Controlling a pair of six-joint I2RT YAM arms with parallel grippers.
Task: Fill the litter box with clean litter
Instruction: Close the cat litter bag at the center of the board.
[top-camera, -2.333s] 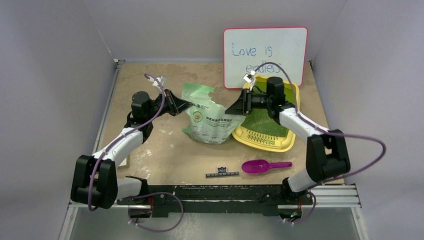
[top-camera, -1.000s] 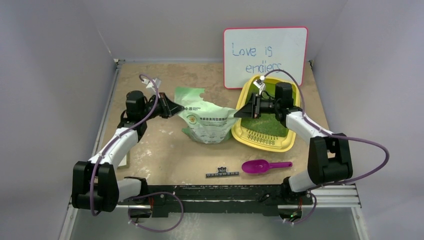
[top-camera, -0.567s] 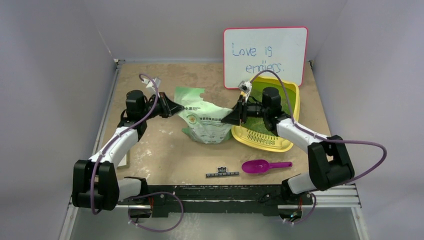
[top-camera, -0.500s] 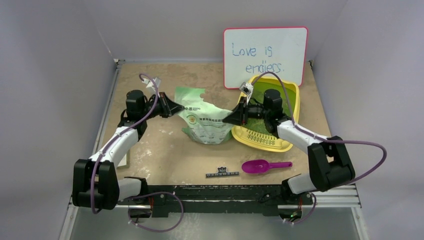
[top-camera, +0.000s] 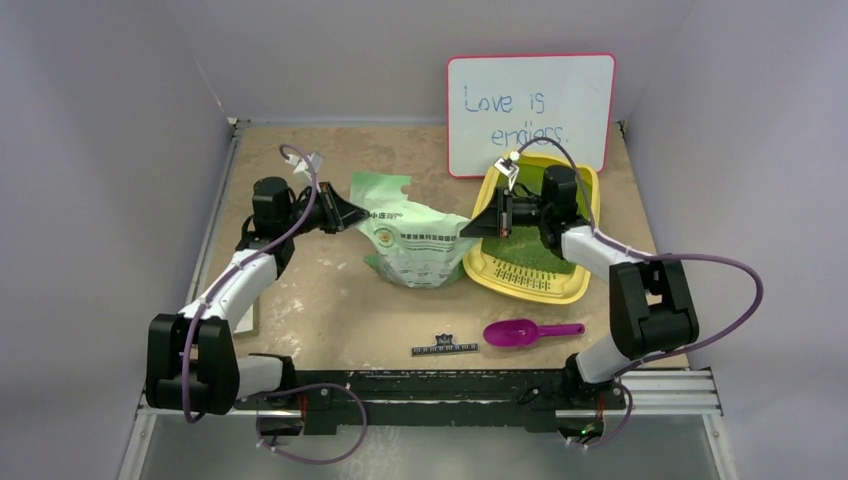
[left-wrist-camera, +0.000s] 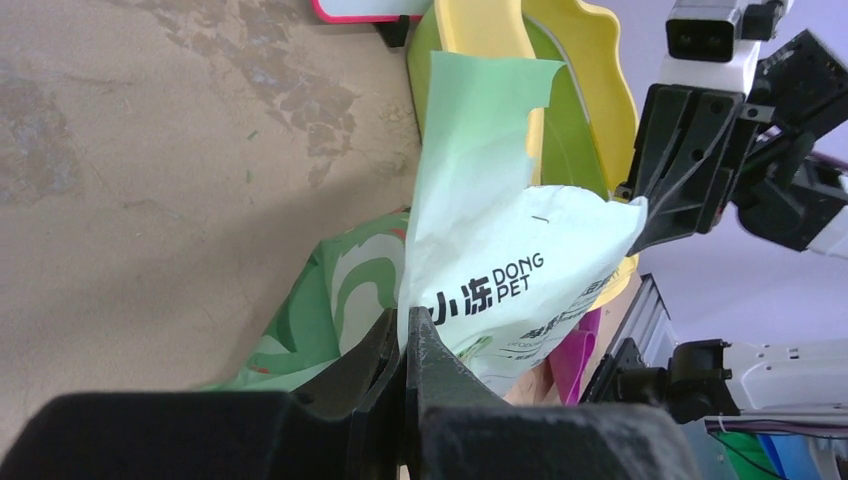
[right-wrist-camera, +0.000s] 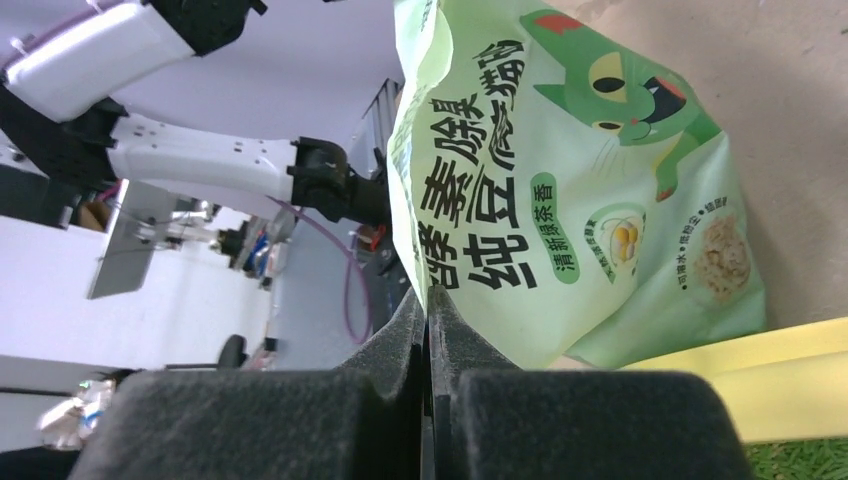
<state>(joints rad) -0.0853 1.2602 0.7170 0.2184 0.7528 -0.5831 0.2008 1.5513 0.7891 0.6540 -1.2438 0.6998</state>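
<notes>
The yellow litter box (top-camera: 574, 287) lies at the right back of the table, with green clean litter (top-camera: 533, 262) covering its floor. A pale green printed litter bag (top-camera: 418, 243) lies left of it, its right end touching the box rim. My left gripper (top-camera: 354, 213) is shut on the bag's upper left edge (left-wrist-camera: 480, 250). My right gripper (top-camera: 466, 231) reaches out over the box and is shut on the bag's right corner (right-wrist-camera: 560, 170). In the right wrist view the yellow rim (right-wrist-camera: 760, 375) and a strip of litter (right-wrist-camera: 800, 462) show below the bag.
A white red-framed board (top-camera: 530, 112) leans on the back wall behind the box. A magenta scoop (top-camera: 518, 332) and a small black strip (top-camera: 445, 348) lie near the front edge. The left arm's white card lies at the table's left side.
My right gripper swung left from over the box to the bag's right corner, shut on it and drew back slightly right. The left gripper and the bag's left end moved slightly left and down.
</notes>
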